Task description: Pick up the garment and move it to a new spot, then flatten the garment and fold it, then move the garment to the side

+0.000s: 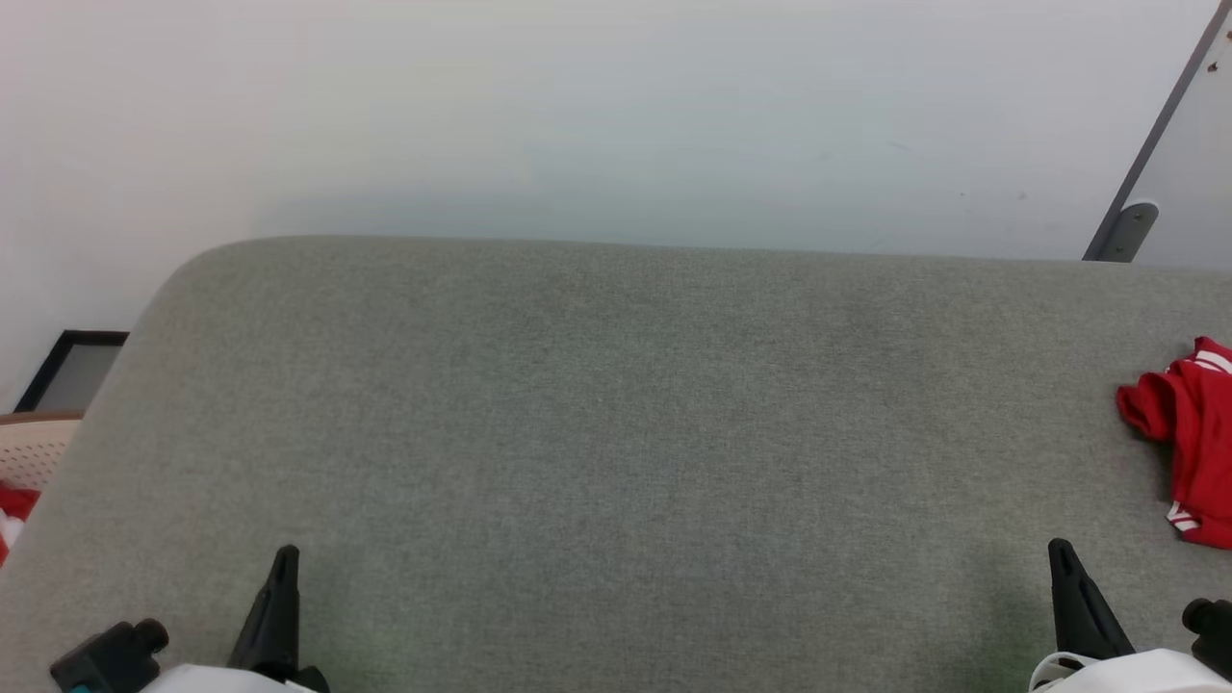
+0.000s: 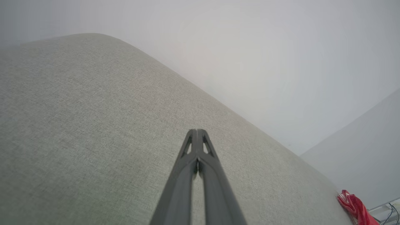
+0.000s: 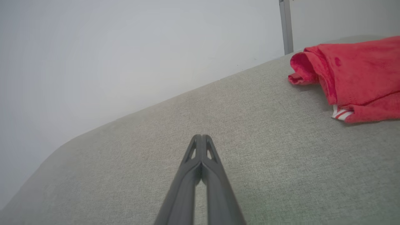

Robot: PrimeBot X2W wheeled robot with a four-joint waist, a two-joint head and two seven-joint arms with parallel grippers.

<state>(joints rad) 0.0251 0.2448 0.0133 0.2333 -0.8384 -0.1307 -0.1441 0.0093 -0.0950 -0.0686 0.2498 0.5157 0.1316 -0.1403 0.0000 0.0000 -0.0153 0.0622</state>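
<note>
Grey woven upholstery (image 1: 616, 433) formed the work surface, with a pale wall (image 1: 577, 115) behind it. Both grippers rested low at the near edge, well apart from each other, fingers pointing toward the wall. The left gripper (image 1: 285, 563) had its fingers pressed together on nothing, as the left wrist view (image 2: 197, 134) confirmed. The right gripper (image 1: 1061, 556) was likewise closed and empty (image 3: 201, 139).

A red cloth with white-striped trim (image 1: 1189, 433) lay crumpled at the far right edge of the cushion, ahead of the right gripper and outboard of it, near but not touching. Seen from the right wrist (image 3: 353, 72) it sat up and to the right of the fingertips. From the left gripper it was well apart, across the whole cushion (image 2: 354, 204).

Whether this cloth was the garment could not be told (no lettering or sleeve was visible, and part of it ran out of frame). Its long axis appeared to run roughly along the fingers' direction, though the bunching made this uncertain.

Judgement: the right arm was plainly the nearer, and any reach would need opened fingers and a move forward and rightward.
</note>
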